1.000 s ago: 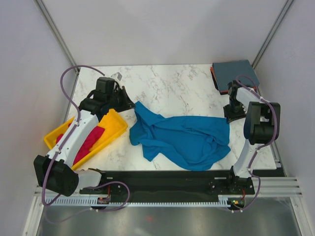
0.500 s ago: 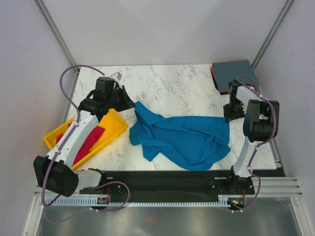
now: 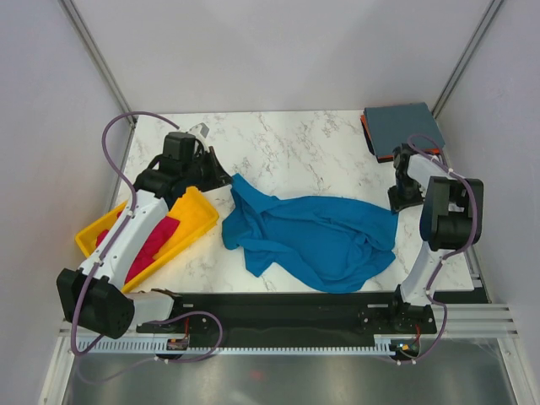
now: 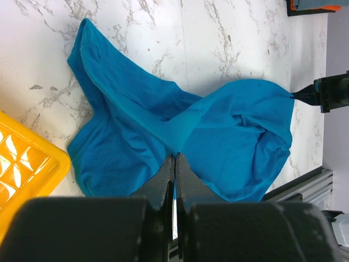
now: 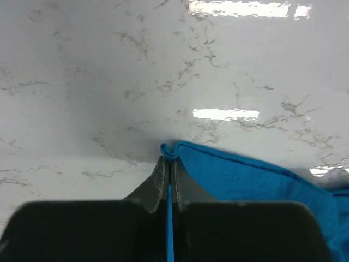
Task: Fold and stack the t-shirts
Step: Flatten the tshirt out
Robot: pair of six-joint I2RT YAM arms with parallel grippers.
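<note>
Tee (image 3: 316, 240), blue, crumpled on marble table (image 3: 295, 152); corner pinched in closed right gripper (image 5: 169, 159); left gripper (image 4: 174, 159) closed too, empty, near tray (image 3: 200, 216).

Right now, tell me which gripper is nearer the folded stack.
Right. The right gripper, shut on the blue t-shirt, is just before the folded stack; the left gripper is across, by the yellow tray.

White-black arms (image 3: 135, 228), purple cables (image 3: 105, 137)

Orange t-shirt (image 3: 364, 125) mostly hidden under slate t-shirt (image 3: 403, 126); magenta t-shirt (image 3: 160, 236) partly behind left arm (image 3: 126, 240).
</note>
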